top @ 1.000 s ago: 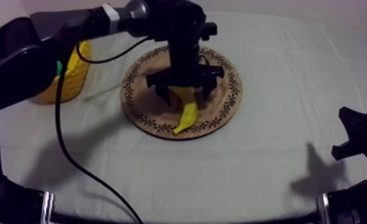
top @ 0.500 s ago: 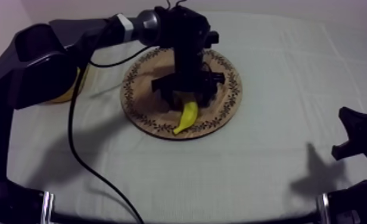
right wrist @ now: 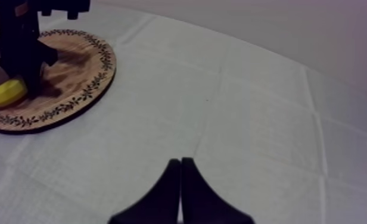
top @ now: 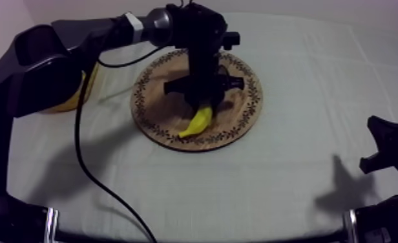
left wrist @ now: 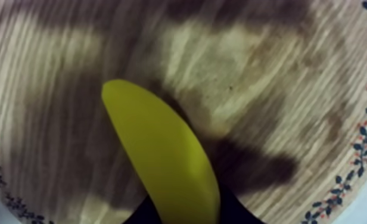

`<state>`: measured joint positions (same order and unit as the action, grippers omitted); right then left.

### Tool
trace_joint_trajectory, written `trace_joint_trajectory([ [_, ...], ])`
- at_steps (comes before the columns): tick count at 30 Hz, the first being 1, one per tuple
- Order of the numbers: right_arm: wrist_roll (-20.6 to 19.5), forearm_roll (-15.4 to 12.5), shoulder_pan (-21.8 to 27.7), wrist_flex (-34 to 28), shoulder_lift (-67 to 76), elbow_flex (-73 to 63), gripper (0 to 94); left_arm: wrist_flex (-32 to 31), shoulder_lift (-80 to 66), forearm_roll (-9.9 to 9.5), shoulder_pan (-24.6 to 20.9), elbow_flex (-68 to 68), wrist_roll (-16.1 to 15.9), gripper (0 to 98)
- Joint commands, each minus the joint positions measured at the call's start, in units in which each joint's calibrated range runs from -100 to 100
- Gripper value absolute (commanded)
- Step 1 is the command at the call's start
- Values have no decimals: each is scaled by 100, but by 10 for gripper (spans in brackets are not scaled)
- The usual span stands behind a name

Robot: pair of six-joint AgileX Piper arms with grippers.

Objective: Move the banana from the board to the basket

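The yellow banana [top: 197,121] lies on the front half of the round wooden board [top: 156,97], tip toward the rim. My left gripper [top: 203,106] comes straight down on its upper end and is shut on it. In the left wrist view the banana [left wrist: 162,155] runs out from between my black fingertips [left wrist: 236,211] over the wood [left wrist: 251,77]. The yellow basket [top: 82,90] stands left of the board, mostly behind my left arm. My right gripper [top: 382,145] rests low at the right edge, and its fingers [right wrist: 173,190] lie together as a narrow wedge, shut on nothing.
From the right wrist, the board [right wrist: 72,65] with the banana [right wrist: 4,92] and the left gripper [right wrist: 22,71] sits far off across open cloth. A black cable [top: 79,148] hangs from the left arm over the table's left front.
My left gripper's fingers, spread wide around the banana a second ago, have closed on it. The banana's free tip has swung slightly to the left. The right arm has not moved.
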<state>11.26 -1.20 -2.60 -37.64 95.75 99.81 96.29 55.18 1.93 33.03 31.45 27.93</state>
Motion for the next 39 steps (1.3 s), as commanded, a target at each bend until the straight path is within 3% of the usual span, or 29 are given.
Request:
trace_joint_trajectory([
  [1, 0, 1, 0, -2, 0, -3, 3, -11, -158, -11, -40, -73, -33, 217],
  [9, 0, 1, 0, -2, 0, -3, 3, 96, -1399, -63, -287, -591, -305, 194],
  [17, 0, 1, 0, -2, 0, -3, 3, 178, -3258, -207, -502, -2001, -682, 181],
  [23, 0, 1, 0, -2, 0, -3, 3, 211, -4625, -257, -902, -2720, -968, 180],
  [30, 0, 1, 0, -2, 0, -3, 3, 217, -5333, -595, -1586, -2662, -1440, 182],
  [39, 0, 1, 0, -2, 0, -3, 3, 213, -4850, -1001, -2333, -1966, -1834, 175],
])
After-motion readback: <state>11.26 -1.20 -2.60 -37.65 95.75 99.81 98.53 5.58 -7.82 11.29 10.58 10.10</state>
